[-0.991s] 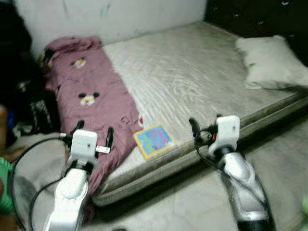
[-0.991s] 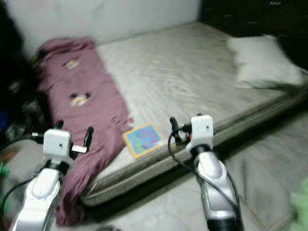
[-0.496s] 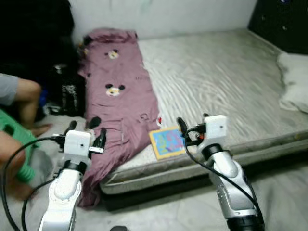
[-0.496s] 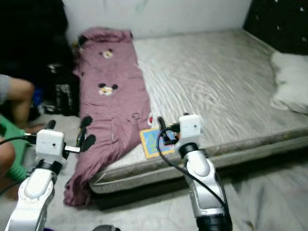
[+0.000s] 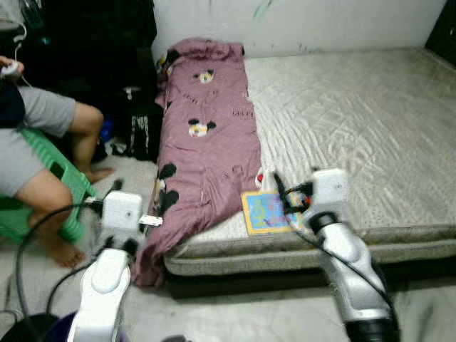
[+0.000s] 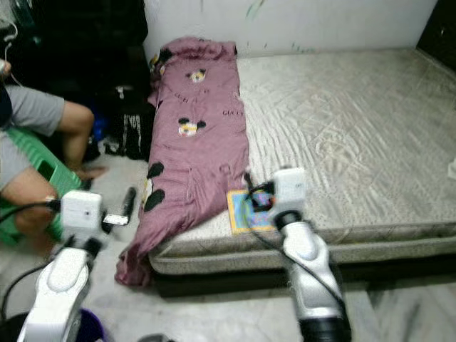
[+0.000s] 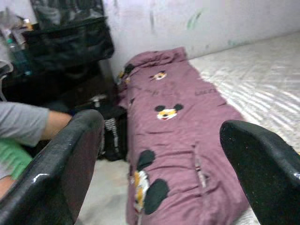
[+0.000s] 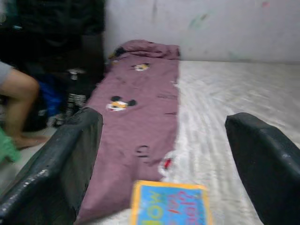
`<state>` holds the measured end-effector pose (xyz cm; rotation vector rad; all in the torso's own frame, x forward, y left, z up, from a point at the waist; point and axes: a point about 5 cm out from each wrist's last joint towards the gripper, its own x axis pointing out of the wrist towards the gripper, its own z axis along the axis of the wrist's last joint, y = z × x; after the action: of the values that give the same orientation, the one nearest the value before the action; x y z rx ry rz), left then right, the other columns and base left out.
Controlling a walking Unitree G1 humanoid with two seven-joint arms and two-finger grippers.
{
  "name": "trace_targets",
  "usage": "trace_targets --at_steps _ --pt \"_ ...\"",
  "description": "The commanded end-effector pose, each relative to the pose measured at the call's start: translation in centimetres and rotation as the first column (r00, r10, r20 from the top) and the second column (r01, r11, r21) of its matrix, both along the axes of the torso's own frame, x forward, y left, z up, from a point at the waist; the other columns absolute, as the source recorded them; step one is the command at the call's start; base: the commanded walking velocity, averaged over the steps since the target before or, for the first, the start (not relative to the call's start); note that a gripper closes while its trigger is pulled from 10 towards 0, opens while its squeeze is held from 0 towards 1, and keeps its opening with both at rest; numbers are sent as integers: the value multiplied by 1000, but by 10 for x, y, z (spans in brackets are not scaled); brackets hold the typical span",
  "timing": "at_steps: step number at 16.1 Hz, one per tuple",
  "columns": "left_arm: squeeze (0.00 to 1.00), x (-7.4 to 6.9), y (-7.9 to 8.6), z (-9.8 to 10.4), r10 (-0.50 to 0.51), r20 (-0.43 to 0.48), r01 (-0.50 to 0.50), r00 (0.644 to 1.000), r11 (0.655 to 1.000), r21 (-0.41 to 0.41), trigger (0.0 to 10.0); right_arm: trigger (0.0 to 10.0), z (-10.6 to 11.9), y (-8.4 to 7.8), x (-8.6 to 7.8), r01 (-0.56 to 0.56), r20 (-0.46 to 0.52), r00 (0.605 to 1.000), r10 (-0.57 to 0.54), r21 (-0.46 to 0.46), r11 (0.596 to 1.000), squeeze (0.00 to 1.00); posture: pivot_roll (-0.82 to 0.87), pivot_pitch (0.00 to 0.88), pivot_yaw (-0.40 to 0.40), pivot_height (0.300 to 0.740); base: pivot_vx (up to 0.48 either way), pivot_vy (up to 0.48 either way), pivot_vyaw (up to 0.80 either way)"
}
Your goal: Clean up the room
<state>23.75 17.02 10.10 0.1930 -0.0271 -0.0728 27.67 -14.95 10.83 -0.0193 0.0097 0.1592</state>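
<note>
A mauve blanket [image 5: 210, 135] printed with cartoon mice lies along the left side of the grey mattress [image 5: 356, 121], and its end hangs over the front edge to the floor. A blue and yellow book [image 5: 265, 211] lies flat near the mattress front edge, beside the blanket. My right gripper [image 5: 292, 191] hovers open in the air, short of the book [image 8: 168, 206] and higher than it, holding nothing. My left gripper [image 5: 135, 189] is open over the floor, left of the hanging blanket end [image 7: 183, 122], with nothing between its fingers.
A person [image 5: 35, 135] sits on a green stool [image 5: 46, 189] at the left, bare feet on the floor. A black bag [image 5: 139, 128] stands between the person and the bed. A small red item [image 5: 260, 176] lies by the book. Pale floor runs along the bed front.
The camera has swung left: the pillow has left the picture and the seated person has come in. Both arms stay raised and open in front.
</note>
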Motion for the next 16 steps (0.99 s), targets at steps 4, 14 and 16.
trace_targets --at_steps 4,14,16 --pt "0 0 4 3 -9 8 9 1000 1000 5 10000 10000 2 5 2 -11 10 1000 11 12 1000 0 -127 0 15 740 257 0 0" --pt "0 1 2 3 -26 6 26 1000 1000 8 10000 10000 2 5 2 -8 12 1000 8 18 1000 0 -125 0 17 740 340 0 0" --pt "0 1 3 3 -26 4 26 1000 1000 10 10000 10000 2 5 2 -9 13 1000 8 17 1000 0 -126 0 18 740 356 0 0"
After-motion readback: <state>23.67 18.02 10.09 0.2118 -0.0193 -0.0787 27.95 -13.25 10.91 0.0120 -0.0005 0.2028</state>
